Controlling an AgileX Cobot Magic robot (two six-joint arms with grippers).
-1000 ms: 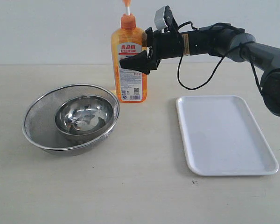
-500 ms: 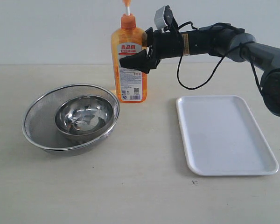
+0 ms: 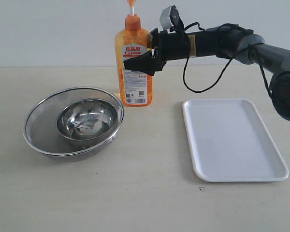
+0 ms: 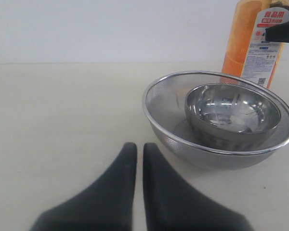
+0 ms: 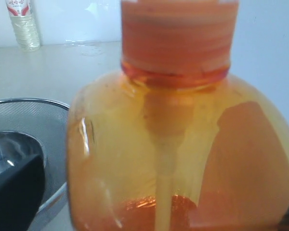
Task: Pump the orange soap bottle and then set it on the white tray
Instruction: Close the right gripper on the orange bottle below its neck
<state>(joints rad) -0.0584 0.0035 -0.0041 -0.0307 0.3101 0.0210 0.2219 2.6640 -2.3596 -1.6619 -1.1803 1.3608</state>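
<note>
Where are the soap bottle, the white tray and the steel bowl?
soap bottle (image 3: 136,89): exterior view, lower part of its printed label.
white tray (image 3: 232,140): exterior view, bare middle of its floor.
steel bowl (image 3: 88,120): exterior view, shiny inside bottom.

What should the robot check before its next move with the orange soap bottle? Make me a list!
1. Orange soap bottle standing upright on the table: ok.
2. Right pincer open, one jaw each side of the bottle: ok.
3. Room above the bottle for pressing: cannot tell, its top is cut off in every view.
4. White tray bare, room for the bottle: ok.
5. Left pincer shut, apart from the bottle, near the mesh strainer: ok.
</note>
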